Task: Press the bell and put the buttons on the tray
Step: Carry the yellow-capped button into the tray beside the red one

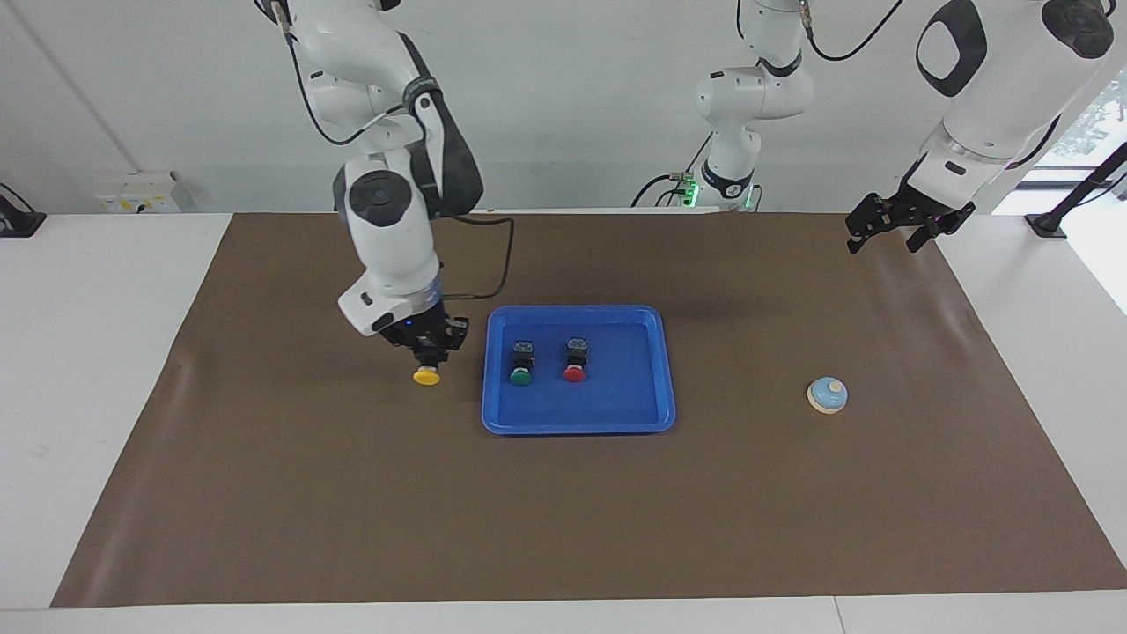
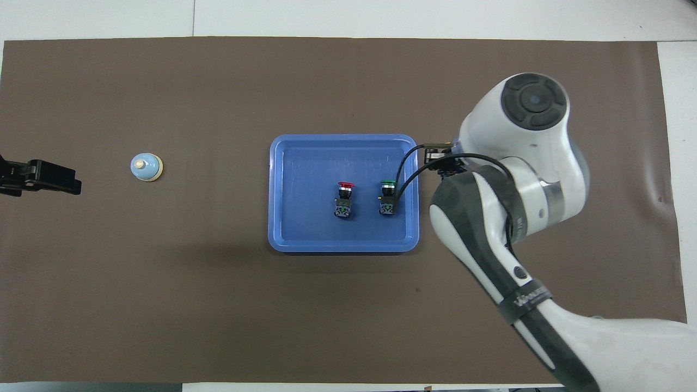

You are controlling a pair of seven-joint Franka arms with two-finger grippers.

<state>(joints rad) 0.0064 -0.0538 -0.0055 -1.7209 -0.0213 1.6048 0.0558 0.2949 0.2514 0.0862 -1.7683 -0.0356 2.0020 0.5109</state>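
The tray (image 1: 656, 370) lay just beside the right gripper (image 1: 429, 350), toward the left arm's end, long side across the table. That gripper, clamped on the yellow button (image 1: 427, 376), hung over the mat. The left gripper (image 1: 889, 231), open, waited well apart near the bell (image 1: 828, 394).

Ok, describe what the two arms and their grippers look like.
Both arms have glossy white rounded shells with dark grey or black panels at the joints. The right arm carries a loose black cable looping beside its wrist. The right gripper and the left gripper are black.
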